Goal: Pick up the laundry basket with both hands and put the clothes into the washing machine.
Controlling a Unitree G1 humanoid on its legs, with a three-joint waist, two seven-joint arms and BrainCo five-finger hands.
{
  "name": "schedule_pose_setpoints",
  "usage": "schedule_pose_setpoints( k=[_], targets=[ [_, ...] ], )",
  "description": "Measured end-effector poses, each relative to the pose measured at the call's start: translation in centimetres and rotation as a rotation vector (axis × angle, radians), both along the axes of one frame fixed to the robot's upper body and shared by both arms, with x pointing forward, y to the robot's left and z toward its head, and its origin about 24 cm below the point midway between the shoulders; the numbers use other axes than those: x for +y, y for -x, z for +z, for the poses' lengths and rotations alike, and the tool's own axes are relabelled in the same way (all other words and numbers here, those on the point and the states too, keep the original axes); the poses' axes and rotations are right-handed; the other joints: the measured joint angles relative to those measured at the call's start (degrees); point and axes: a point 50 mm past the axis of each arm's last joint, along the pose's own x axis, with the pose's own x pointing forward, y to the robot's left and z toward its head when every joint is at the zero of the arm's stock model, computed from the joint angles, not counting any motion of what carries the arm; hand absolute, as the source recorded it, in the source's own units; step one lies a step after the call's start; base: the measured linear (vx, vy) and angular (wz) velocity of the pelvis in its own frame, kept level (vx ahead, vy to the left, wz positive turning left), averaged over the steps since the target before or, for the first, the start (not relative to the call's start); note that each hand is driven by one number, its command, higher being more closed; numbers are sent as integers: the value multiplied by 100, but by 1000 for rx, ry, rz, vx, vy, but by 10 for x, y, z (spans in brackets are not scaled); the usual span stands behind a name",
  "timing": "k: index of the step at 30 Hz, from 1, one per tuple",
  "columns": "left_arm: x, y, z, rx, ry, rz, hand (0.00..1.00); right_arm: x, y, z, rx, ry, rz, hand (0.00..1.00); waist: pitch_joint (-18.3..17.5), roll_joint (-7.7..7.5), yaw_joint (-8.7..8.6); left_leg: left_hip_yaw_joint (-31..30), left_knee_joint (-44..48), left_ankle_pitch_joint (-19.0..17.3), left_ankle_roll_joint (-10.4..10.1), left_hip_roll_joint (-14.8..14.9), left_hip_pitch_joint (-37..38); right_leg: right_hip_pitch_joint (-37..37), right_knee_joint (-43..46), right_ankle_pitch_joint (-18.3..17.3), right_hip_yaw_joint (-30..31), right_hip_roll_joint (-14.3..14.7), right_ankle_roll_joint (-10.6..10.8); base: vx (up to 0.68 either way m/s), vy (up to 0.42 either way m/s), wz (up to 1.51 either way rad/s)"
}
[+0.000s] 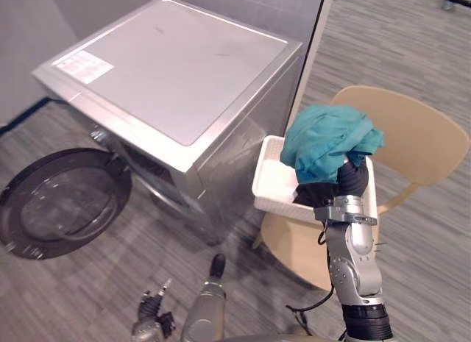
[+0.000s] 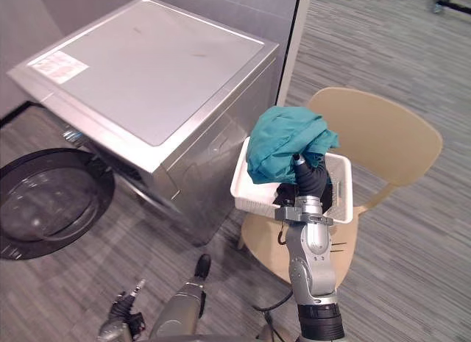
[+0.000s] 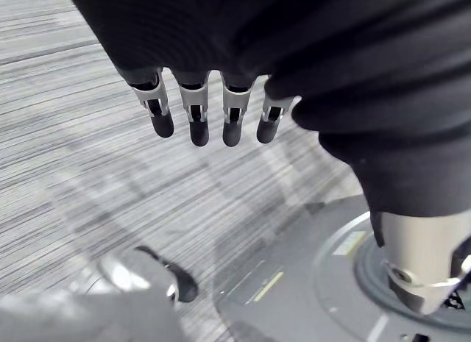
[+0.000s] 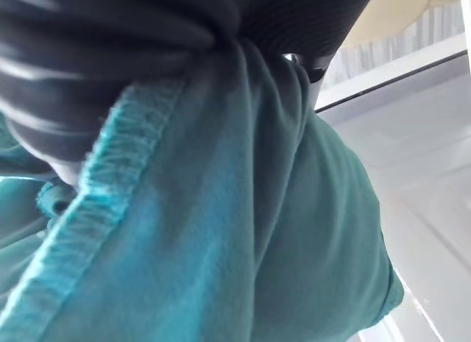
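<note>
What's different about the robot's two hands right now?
The right hand is raised to the white laundry basket on the chair; the left hand hangs low above the floor. The right hand is pushed into the teal garment, while the left hand is open and holds nothing. Both wear dark ribbed covers.

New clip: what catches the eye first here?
A bright teal garment is held up above the white laundry basket on a tan chair, with the right hand buried in the cloth. Left of it stands the silver washing machine, its round door wide open. The left hand hangs low, open and empty.
</note>
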Motion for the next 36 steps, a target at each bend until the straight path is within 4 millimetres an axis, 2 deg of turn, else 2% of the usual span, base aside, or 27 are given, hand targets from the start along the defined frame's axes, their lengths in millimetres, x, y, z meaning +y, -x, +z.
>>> schedule_pose_setpoints(
  k=[1,2,3,4,6,7,8,9,10,11,12,13,15,16,18,21,27,28,30,36],
  targets=[
    [1,3,0,5,-2,3,0,0,1,2,-7,6,-4,100,-11,-25,-44,70,300,-7,-2,-19,49,-6,-124,124,-70,-25,-37,-226,-146,53],
    [2,7,2,-2,-9,9,0,0,2,5,-24,13,-1,100,-39,13,-70,176,831,-48,-15,-17,297,-37,-341,387,-158,-3,-106,-164,-88,27],
    [4,7,3,-12,-17,13,0,1,2,7,-30,14,1,100,-57,42,-56,205,1053,-157,-42,-10,466,-45,-452,481,-159,29,-122,-297,-83,45],
    [10,-5,15,-86,-48,16,0,0,3,8,-40,21,4,100,-112,126,-91,337,1376,-812,-162,29,915,-83,-681,700,-365,67,-162,-254,-34,43],
    [14,-21,29,-177,-76,8,0,-1,3,8,-40,32,7,100,-113,128,-93,440,1340,-954,-193,84,1253,-122,-703,766,-532,63,-164,-200,2,73],
    [13,-47,52,-320,-110,-23,0,-2,3,9,-44,69,18,100,-137,150,-134,641,933,-978,-224,177,1636,-128,-719,814,-836,48,-137,-147,32,98],
    [12,-56,63,-377,-123,-42,0,-2,3,10,-46,88,21,100,-169,171,-169,651,582,-940,-295,174,1763,-128,-732,833,-995,50,-112,-183,67,142],
    [6,-76,86,-505,-144,-86,0,-1,3,10,-47,124,24,100,-230,224,-251,617,-125,-830,-469,154,1931,-128,-757,871,-1328,62,-54,-147,79,111],
    [3,-85,97,-565,-152,-107,0,-1,3,10,-48,140,26,100,-251,239,-248,603,-417,-773,-555,145,2047,-133,-756,884,-1439,72,-33,-164,124,113],
    [-3,-99,118,-677,-169,-149,0,2,2,9,-44,174,40,100,-303,236,-213,553,-805,-731,-607,143,2142,-166,-739,916,-1577,92,19,-137,149,65],
    [-4,-107,136,-763,-194,-190,0,13,-1,4,-18,201,84,100,-369,115,-178,474,-875,-610,-556,53,2118,-177,-762,992,-1590,21,58,-121,147,47],
    [-5,-109,142,-794,-203,-210,0,20,-3,1,-8,215,116,100,-394,74,-180,437,-874,-604,-547,17,2123,-152,-771,1004,-1585,-5,80,-119,166,31],
    [-16,-116,163,-898,-217,-288,0,51,-6,-9,19,276,258,100,-470,-25,-183,312,-901,-527,-438,-134,2179,-1,-875,1093,-1595,-115,219,-89,127,31],
    [-21,-118,167,-920,-212,-311,0,58,-7,-11,24,294,293,100,-490,-27,-181,290,-919,-510,-417,-159,2181,8,-881,1115,-1606,-139,245,-99,113,25],
    [-47,-127,177,-982,-168,-462,0,86,-10,-21,47,347,426,100,-565,-6,-117,235,-1068,-369,-329,-247,2196,21,-954,1221,-1643,-174,287,-109,103,18],
    [-80,-133,186,-1026,-181,-658,0,107,-7,-30,77,380,526,100,-571,-9,-76,107,-1316,-148,-274,-305,2247,32,-1007,1310,-1714,-175,286,-86,37,18],
    [-78,-133,186,-998,-357,-813,0,104,-8,-40,126,393,550,100,-574,-11,-142,56,-1438,5,-257,-314,2335,74,-1011,1387,-1714,-160,242,-64,3,3],
    [-79,-134,188,-999,-392,-846,100,102,-8,-43,142,372,556,100,-577,-15,-151,47,-1439,19,-268,-312,2333,74,-1013,1396,-1713,-158,230,-68,2,1],
    [-78,-134,188,-990,-468,-897,100,101,-8,-51,189,342,578,100,-585,-20,-236,36,-1440,32,-278,-301,2333,69,-1011,1406,-1704,-145,215,-54,-4,-1],
    [-95,-127,187,-992,-578,-1048,100,80,2,-73,311,308,596,100,-663,-49,-252,96,-1439,77,-348,-194,2222,-125,-899,1418,-1507,-80,189,-17,-35,-7]
  ],
)
